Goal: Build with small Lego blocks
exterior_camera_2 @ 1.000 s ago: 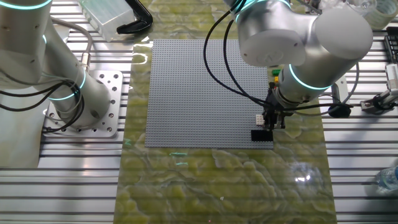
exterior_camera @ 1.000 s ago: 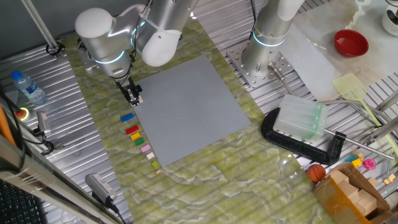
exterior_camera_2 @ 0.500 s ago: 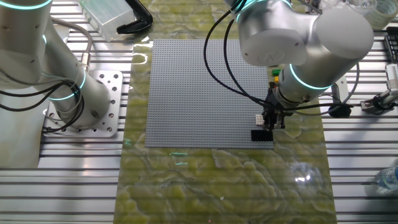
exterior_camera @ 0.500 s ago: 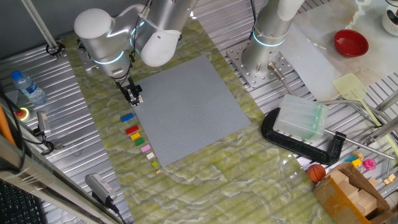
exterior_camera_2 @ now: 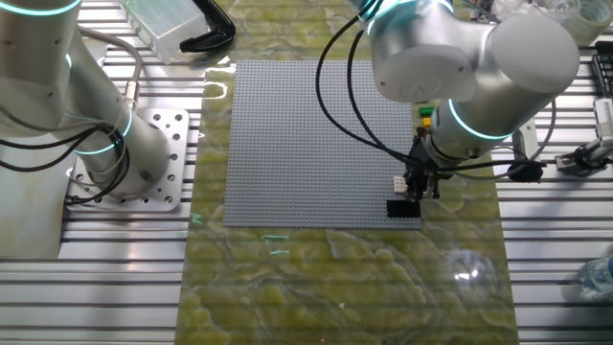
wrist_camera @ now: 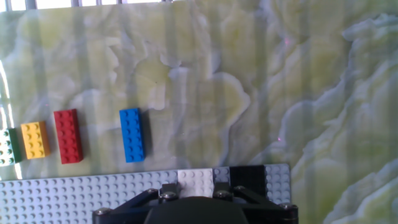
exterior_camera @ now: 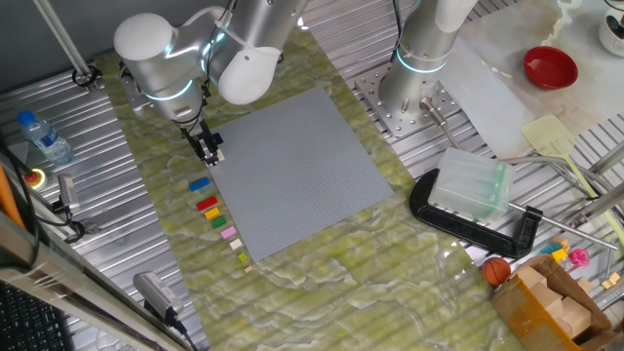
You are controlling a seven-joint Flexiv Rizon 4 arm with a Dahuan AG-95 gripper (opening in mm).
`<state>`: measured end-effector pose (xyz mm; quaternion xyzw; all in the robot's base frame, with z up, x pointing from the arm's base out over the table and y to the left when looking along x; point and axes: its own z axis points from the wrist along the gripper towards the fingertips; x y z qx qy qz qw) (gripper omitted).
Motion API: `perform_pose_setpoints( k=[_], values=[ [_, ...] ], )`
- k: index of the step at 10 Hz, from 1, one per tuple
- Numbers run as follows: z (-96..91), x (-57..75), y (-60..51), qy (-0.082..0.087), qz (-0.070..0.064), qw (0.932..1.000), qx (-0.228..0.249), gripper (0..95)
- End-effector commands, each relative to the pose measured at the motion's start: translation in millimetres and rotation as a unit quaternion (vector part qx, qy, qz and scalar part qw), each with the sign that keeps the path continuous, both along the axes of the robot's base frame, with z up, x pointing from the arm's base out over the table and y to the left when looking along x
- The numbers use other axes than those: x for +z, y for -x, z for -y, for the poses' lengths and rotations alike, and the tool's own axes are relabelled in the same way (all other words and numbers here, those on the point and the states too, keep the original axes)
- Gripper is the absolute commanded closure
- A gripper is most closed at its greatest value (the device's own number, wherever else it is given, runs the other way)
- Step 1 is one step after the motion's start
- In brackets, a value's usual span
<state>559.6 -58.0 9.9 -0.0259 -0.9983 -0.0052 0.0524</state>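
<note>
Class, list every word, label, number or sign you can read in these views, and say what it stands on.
None can be read.
The water bottle carries a label, but it is too small and blurred to read.
The Lego blocks and grey baseplate show no print.

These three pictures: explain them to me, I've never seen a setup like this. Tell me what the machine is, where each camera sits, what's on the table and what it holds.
The machine is a robot arm whose tool is a two-finger pincer. Two pictures come from fixed cameras on different sides of the table; the third from a camera on the hand, looking down along the fingers.

On the table lies a grey studded baseplate. At its corner sit a white brick and a black brick, right under the tool. Beside the plate, on the marbled mat, loose bricks wait in a row: blue, red, yellow, green.

Whether the tool grips anything cannot be told: the fingertips are hidden.
</note>
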Motion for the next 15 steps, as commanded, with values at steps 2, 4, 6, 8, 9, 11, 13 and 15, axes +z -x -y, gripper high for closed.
perform_pose_setpoints(
  k=[2,4,6,8,9,11,13,15],
  values=[
    [0.4,-5.9,1.6,-0.003,-0.005,1.0,0.003,95.0],
    [0.8,-8.5,1.1,-0.004,-0.01,0.9999,0.004,95.0],
    [0.8,-13.2,0.4,-0.005,-0.011,0.9999,0.007,95.0],
    [0.7,-13.8,0.3,-0.007,-0.017,0.9998,0.009,95.0],
    [0.7,-13.8,0.3,-0.01,-0.015,0.9998,0.011,76.0],
    [0.6,-13.4,0.4,-0.012,-0.017,0.9997,0.012,76.0],
    [0.5,-12.7,0.2,-0.015,-0.015,0.9997,0.013,57.0],
    [0.3,-11.9,0.0,-0.017,-0.016,0.9996,0.015,57.0]
  ],
)
